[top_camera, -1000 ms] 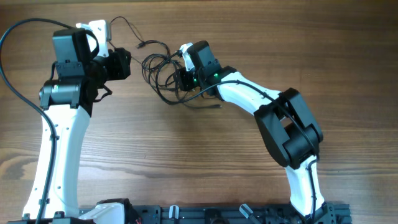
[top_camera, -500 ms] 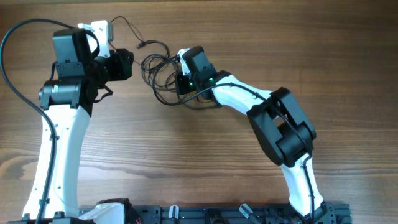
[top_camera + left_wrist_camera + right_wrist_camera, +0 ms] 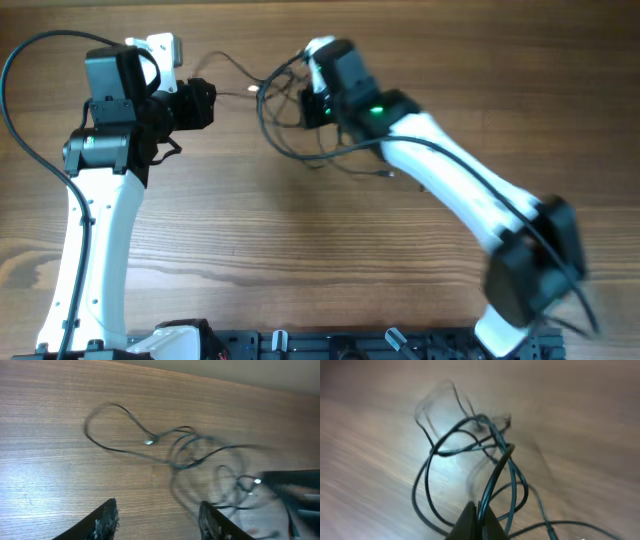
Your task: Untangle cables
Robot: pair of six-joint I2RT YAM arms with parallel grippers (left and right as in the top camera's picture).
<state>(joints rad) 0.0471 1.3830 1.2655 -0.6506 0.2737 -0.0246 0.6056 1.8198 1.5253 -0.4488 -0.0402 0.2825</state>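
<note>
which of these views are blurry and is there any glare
Overhead: the right arm is smeared toward its base, the left arm sharp. Left wrist: the cables streak at the right, the left gripper crisp. Right wrist: the table is smeared with a bright glare patch, the cable loops ghosted.

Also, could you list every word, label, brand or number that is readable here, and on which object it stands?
None can be read. The thin black cables, the brown wooden table and the two black-and-white robot arms show no legible text; both wrist views are blurred.
</note>
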